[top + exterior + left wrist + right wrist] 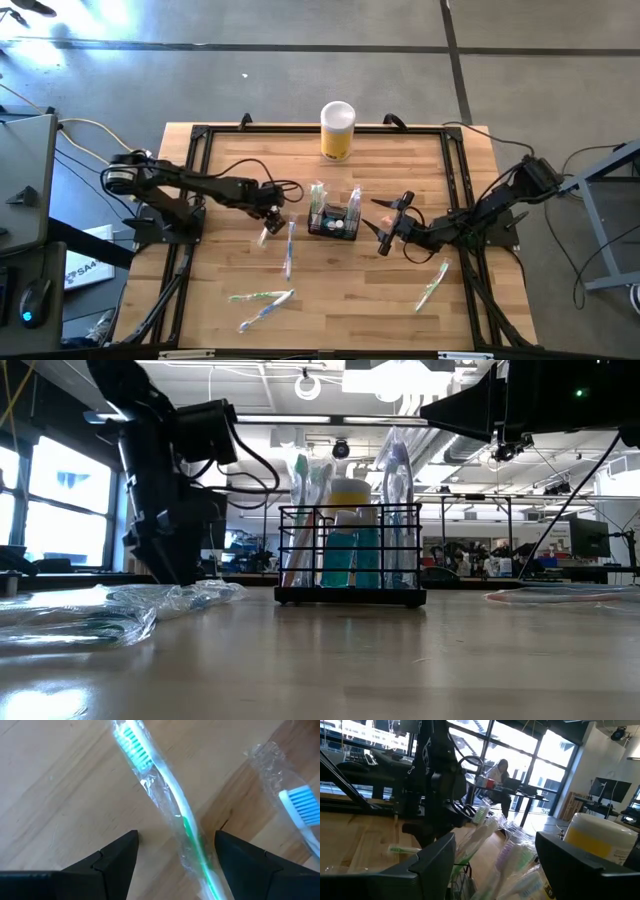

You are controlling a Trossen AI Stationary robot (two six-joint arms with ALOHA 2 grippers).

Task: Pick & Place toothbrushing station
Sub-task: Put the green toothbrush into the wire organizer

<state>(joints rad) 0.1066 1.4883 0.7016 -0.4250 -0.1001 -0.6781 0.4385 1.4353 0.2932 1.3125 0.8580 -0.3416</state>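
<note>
The toothbrushing station is set mid-counter, partly filled. A wrapped toothbrush is straddled by the spread left gripper; others remain loose. The right gripper is spread nearby.

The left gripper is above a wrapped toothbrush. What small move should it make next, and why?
Probably lower the left gripper a little and shut it. In the left wrist view its open fingers stand on either side of the green toothbrush, which lies flat in its clear wrapper on the table, so it is lined up but not yet held. The caddy stands nearby.
</note>
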